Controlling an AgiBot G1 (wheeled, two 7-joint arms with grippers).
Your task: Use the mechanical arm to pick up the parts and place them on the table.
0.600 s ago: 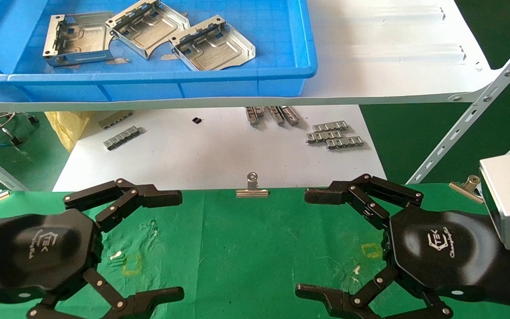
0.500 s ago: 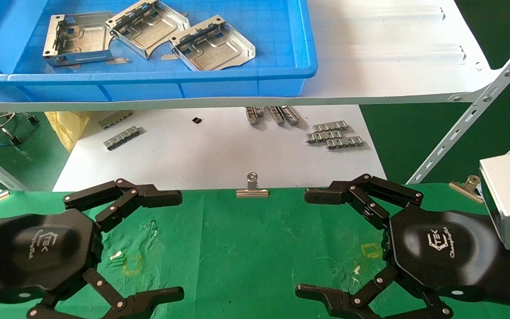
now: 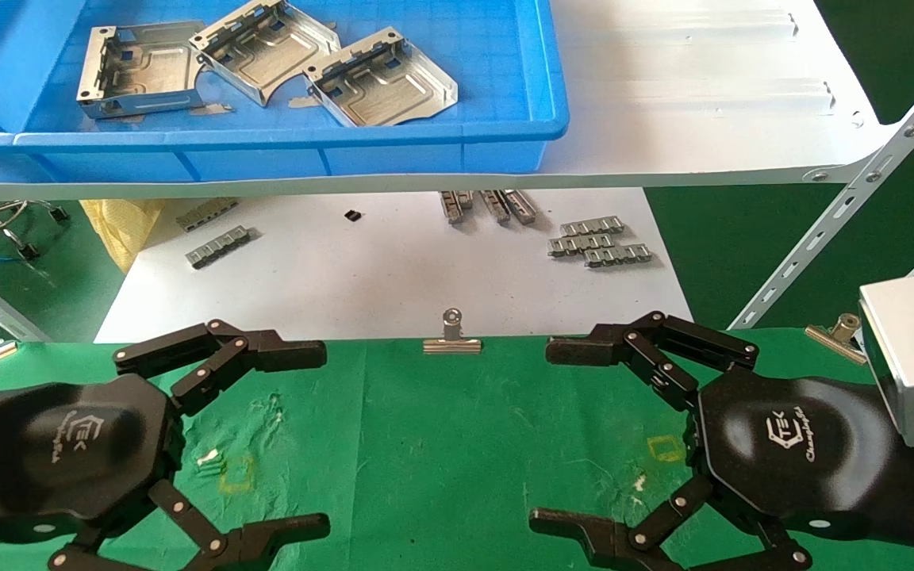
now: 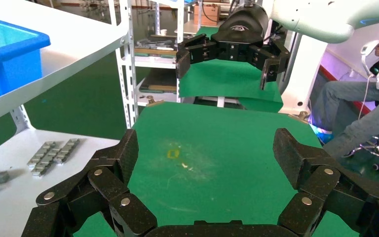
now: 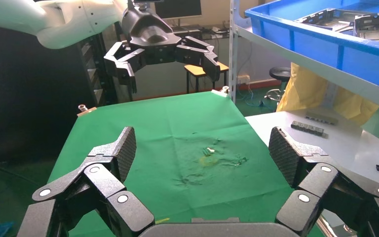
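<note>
Three silver sheet-metal parts [image 3: 266, 49] lie in the blue bin [image 3: 425, 155] on the white shelf board at the back left; they also show in the right wrist view [image 5: 355, 19]. My left gripper [image 3: 314, 436] hovers open and empty over the left of the green-cloth table [image 3: 441, 444]. My right gripper [image 3: 544, 436] hovers open and empty over the right of the table. In the left wrist view my left gripper [image 4: 205, 150] faces the right one [image 4: 227, 59]. In the right wrist view my right gripper [image 5: 202, 148] faces the left one [image 5: 170, 61].
Small grey ridged strips [image 3: 600, 242] lie on the lower white board [image 3: 362, 277] beyond the table. A silver clip [image 3: 451, 337] holds the cloth's far edge. A slanted shelf strut [image 3: 846, 206] stands at right. Yellow square marks [image 3: 666, 449] sit on the cloth.
</note>
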